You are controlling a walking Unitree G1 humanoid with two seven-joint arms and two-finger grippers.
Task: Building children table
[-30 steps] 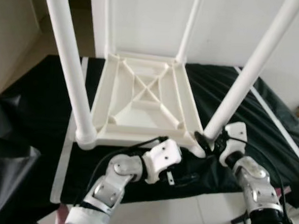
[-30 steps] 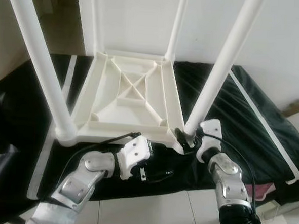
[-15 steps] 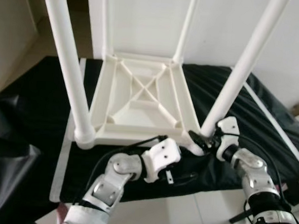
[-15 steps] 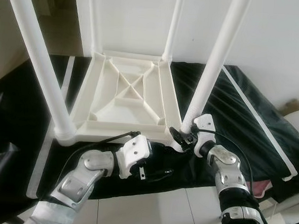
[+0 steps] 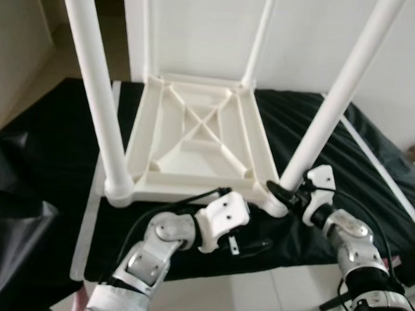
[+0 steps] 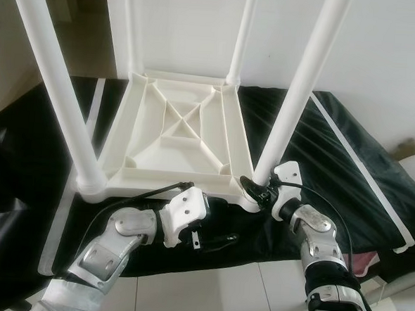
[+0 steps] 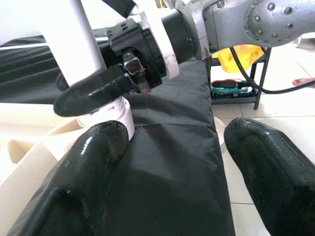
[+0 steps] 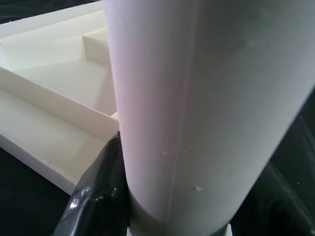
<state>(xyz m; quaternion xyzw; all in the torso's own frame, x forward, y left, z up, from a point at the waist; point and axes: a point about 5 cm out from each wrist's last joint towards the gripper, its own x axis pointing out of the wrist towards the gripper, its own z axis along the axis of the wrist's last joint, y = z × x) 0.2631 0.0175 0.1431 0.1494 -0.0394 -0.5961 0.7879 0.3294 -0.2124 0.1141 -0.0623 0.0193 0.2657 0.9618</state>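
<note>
At the near right corner of the upturned table, the right pincer point(image 5: 284, 195) is clamped around the base of the near right white plastic tube leg point(image 5: 338, 100), one black finger point(image 8: 96, 196) pressed against the tube where it meets its socket. Just beside it, low over the black plastic sheet point(image 5: 45, 160), the left pincer point(image 5: 248, 246) hovers with its two black fingers point(image 7: 88, 167) spread apart, gripping nothing, close to the table's front edge. The white plastic children's table point(image 5: 198, 141) lies upside down on the sheet, its ribbed underside with a diagonal cross facing up. The near left leg point(image 5: 95, 85) and two thinner-looking far legs point(image 5: 260, 39) also rise from the corners. The sheet covers a low surface on a pale tiled floor point(image 5: 255, 299), with a white wall point(image 5: 306, 35) behind.
</note>
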